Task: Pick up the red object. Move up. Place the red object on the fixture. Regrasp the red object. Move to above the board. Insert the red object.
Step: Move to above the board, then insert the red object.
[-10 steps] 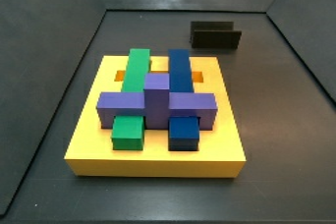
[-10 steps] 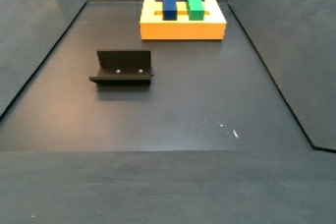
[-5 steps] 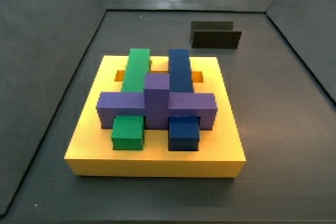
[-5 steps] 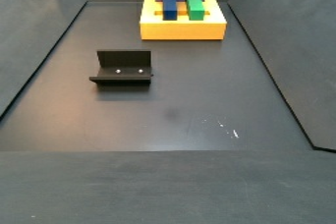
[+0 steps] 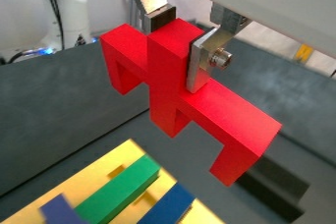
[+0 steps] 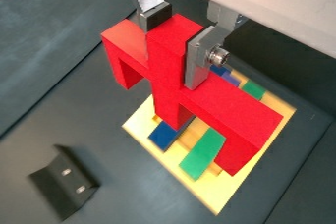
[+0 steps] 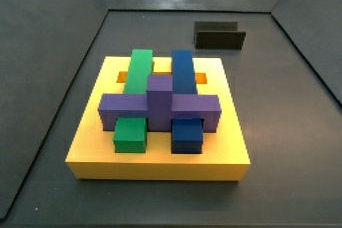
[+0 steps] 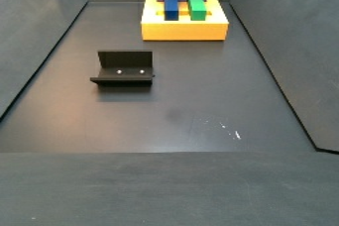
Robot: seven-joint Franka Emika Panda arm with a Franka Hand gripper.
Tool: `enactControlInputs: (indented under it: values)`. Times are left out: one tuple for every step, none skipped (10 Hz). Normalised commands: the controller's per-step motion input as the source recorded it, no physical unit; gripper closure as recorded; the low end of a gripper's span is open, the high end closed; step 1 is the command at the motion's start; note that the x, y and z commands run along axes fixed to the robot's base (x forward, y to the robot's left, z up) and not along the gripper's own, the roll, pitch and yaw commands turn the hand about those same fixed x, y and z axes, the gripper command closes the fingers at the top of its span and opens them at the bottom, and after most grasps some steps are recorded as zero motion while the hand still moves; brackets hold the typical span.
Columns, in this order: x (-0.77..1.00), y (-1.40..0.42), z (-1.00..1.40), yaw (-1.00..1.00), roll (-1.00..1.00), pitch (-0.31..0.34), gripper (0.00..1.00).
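- Here, the yellow board (image 7: pixel 160 157) lies on the dark floor with its green (image 7: pixel 135 72), blue (image 7: pixel 183 75) and purple blocks (image 7: pixel 162 106) seated
- The red object (image 6: pixel 178 85) hangs above the board in both wrist views
- The gripper (image 6: pixel 178 36) is clamped on its centre stub; neither shows in the side views
- The fixture (image 8: pixel 125 68) stands empty, well apart from the board

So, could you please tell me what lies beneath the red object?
In a wrist view, the gripper holds the red object above the board, with green and blue blocks showing; the slots directly underneath are covered.
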Motion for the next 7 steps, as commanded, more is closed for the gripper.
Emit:
enactControlInputs:
  values:
    - [-0.06,0.02,0.0,0.02,-0.92,-0.099,1.0]
    - [-0.05,0.03,0.0,0.0,-0.62,-0.082,1.0]
    - [-0.05,0.02,-0.01,0.0,-0.49,-0.072,1.0]
    - [-0.03,0.01,0.0,0.0,-0.31,-0.053,1.0]
    - [0.0,-0.01,-0.03,0.0,0.0,-0.019,1.0]
    - [0.03,0.0,0.0,0.0,-0.01,0.0,1.0]
    - [0.29,0.28,-0.32,0.0,-0.05,0.009,1.0]
